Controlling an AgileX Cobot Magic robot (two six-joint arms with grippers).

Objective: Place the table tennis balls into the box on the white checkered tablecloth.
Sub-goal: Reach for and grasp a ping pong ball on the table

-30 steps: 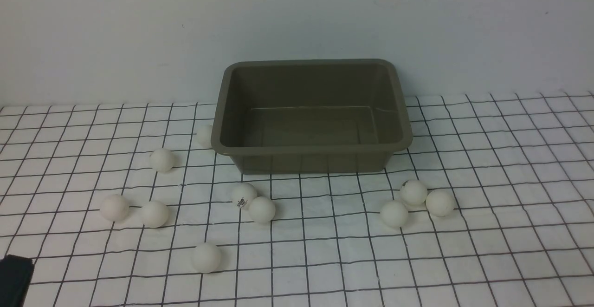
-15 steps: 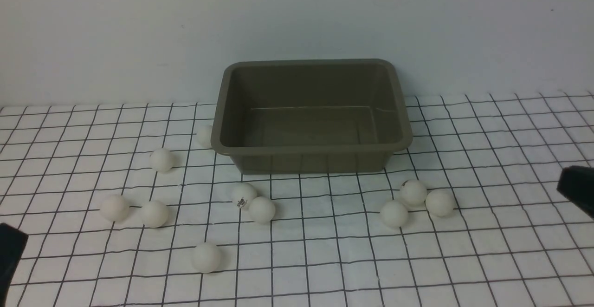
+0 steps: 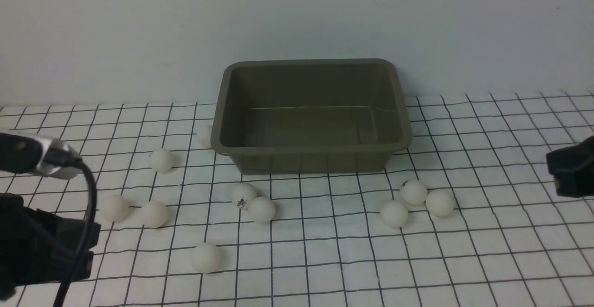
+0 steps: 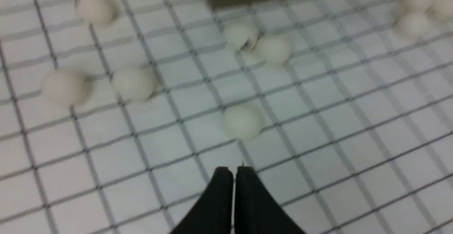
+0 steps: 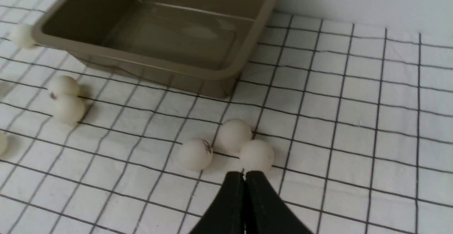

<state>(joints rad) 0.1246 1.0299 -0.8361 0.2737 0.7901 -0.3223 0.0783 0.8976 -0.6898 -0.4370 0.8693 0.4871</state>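
Observation:
The olive-grey box (image 3: 312, 153) stands empty at the back middle of the white checkered tablecloth (image 3: 487, 251). Several white table tennis balls lie on the cloth: one cluster right of centre (image 3: 414, 192), a pair in front of the box (image 3: 261, 209), one nearer me (image 3: 206, 257), others at the left (image 3: 154, 213). My left gripper (image 4: 233, 170) is shut and empty, above the cloth short of a ball (image 4: 242, 121). My right gripper (image 5: 244, 174) is shut and empty, high above the cloth to the right of the right cluster. The box also shows in the right wrist view (image 5: 148, 67).
A plain pale wall rises behind the box. My left arm with its cable (image 3: 46, 232) fills the front view's lower left corner. My right arm (image 3: 571, 172) enters at the right edge. One ball (image 3: 204, 136) lies against the box's left side.
Both arms have come into the front view: the left one up and inward from the lower left corner, the right one further in from the right edge. Balls and box have not moved.

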